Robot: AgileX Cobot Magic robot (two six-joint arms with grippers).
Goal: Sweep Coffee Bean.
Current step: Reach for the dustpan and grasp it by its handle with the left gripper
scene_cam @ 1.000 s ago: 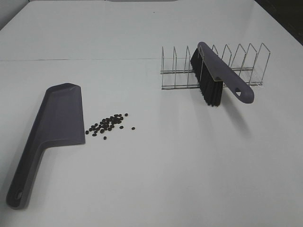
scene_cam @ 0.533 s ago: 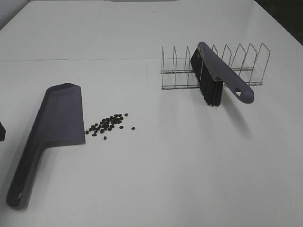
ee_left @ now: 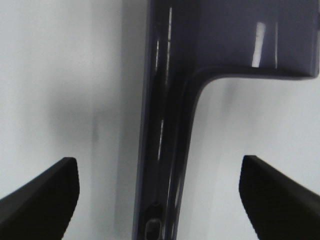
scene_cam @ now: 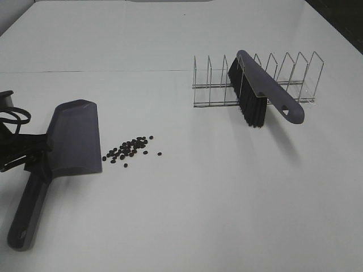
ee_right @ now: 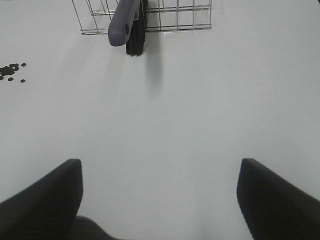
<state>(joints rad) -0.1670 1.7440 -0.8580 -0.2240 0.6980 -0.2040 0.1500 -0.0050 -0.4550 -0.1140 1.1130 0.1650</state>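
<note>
Over on the left side of the table [scene_cam: 227,198], the left gripper [ee_left: 160,167] hovers above the purple-grey dustpan [scene_cam: 74,133], right where the pan narrows into its handle. The wrist camera gives the clear look: its two dark fingers [ee_left: 45,195] stand wide apart, one on each side of the handle. White table shows between each finger and the plastic, so nothing is touched and nothing is clamped.

The dustpan lies flat, with its handle running toward the near left corner and the broad pan at the far end. Just beside the pan's right edge, close to its near corner, sit the coffee beans [scene_cam: 129,148]. They form a small loose cluster of dark ovals on the bare table, with a couple of strays a little farther right.

Across on the far right, the brush [scene_cam: 258,93] rests propped in a wire rack [scene_cam: 211,86]. Its black bristles point down and its purple-grey handle sticks out toward the near right, well apart from the beans.

As for the right gripper [ee_right: 160,170], only its own wrist camera shows it. Its fingers are spread wide over plain white table with nothing between them, and the brush and rack are well ahead of it.
</note>
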